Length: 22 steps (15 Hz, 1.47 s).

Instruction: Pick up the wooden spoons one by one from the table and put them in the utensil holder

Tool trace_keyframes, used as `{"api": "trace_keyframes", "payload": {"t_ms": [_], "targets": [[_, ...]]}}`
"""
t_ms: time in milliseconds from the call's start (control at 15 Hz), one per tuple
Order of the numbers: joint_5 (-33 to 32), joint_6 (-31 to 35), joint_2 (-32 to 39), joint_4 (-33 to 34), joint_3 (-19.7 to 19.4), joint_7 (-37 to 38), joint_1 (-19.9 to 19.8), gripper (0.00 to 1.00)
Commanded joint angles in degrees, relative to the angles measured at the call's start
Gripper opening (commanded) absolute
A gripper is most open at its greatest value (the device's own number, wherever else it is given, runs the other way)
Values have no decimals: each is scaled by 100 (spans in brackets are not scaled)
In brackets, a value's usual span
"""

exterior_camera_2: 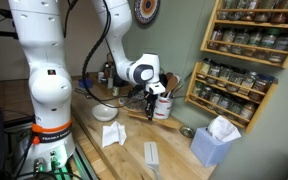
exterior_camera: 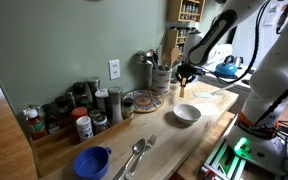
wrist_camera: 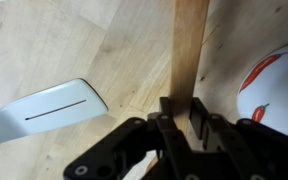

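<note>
The gripper (wrist_camera: pixel 182 108) is black; the wooden spoon (wrist_camera: pixel 188 40) light tan; the table (wrist_camera: pixel 44 40) pale grained wood; the spatula (wrist_camera: pixel 54 108) white with a dark line; the utensil holder white, patterned orange-red.

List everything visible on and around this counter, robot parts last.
wooden spoon: one, light tan, handle gripped in the end effector
utensil holder: one, white with orange-red patterning, by the wall, holding utensils
table: one, light wood
white bowl: one, white, mid-table
blue bowl: one, blue, at the table's end
metal spoon and fork: one each, silver, beside the blue bowl
patterned plate: one, multicoloured, next to the utensil holder
spice jars: a cluster, count unclear, dark lids, along the wall
spatula: one, white, flat on the table
tissue box: one, blue
spice racks: two, wooden, wall-mounted
arm: one, white
end effector: one, black, shut on the spoon
</note>
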Motion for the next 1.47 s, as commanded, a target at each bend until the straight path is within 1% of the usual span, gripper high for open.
{"api": "trace_keyframes", "payload": {"t_ms": [0,200,400,600,867,1067,1267,1400], "targets": [[-251,-740,-889,-183,507,467,-282,6],[-343,-1181,-1441,-181,973,844,-461,6],[-815,-1581,-1952,-137,1504,1662,-828,6],[-1255,-1712,-2427,-138,1865,2215,-1033,6],[-1648,-1659,-2924,-166,2090,2702,-1072,6],[-2068,-1569,-3226,-187,2265,3031,-1115,6],[-2553,-1503,-3452,-181,2358,3356,-1078,6],[-2915,-1276,-3567,-185,2339,3615,-1023,6]]}}
